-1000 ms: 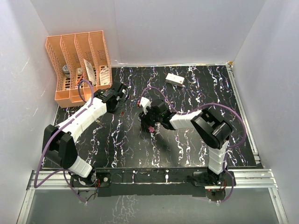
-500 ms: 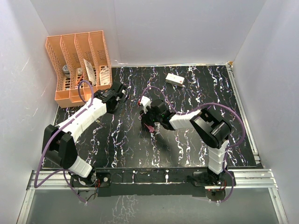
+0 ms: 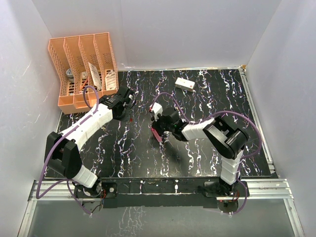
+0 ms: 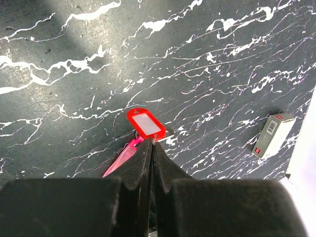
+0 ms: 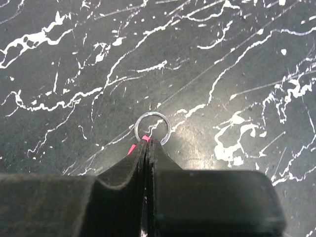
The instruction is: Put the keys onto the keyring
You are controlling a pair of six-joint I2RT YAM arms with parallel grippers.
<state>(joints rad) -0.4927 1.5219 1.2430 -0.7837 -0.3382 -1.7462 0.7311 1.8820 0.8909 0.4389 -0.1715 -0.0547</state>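
In the left wrist view a bright red key tag lies on the black marbled table, a pale metal bit showing at its right edge. My left gripper (image 4: 151, 144) is shut, its tips in the air above the red tag; a slim pink piece (image 4: 122, 159) sticks out beside its left finger. In the right wrist view the thin metal keyring (image 5: 152, 127) lies flat just past my right gripper (image 5: 147, 140), which is shut on the ring's near edge and its pink tag (image 5: 131, 148). From above, the left gripper (image 3: 129, 114) and right gripper (image 3: 157, 132) sit mid-table, a short way apart.
A white rectangular box with red marks (image 3: 185, 84) lies at the back of the table, also seen right of the left gripper (image 4: 272, 134). An orange slotted file rack (image 3: 84, 69) stands at the back left corner. White walls close in the table.
My right gripper has closed onto the keyring, with the pink tag now showing at its tip. The left arm has stayed put.
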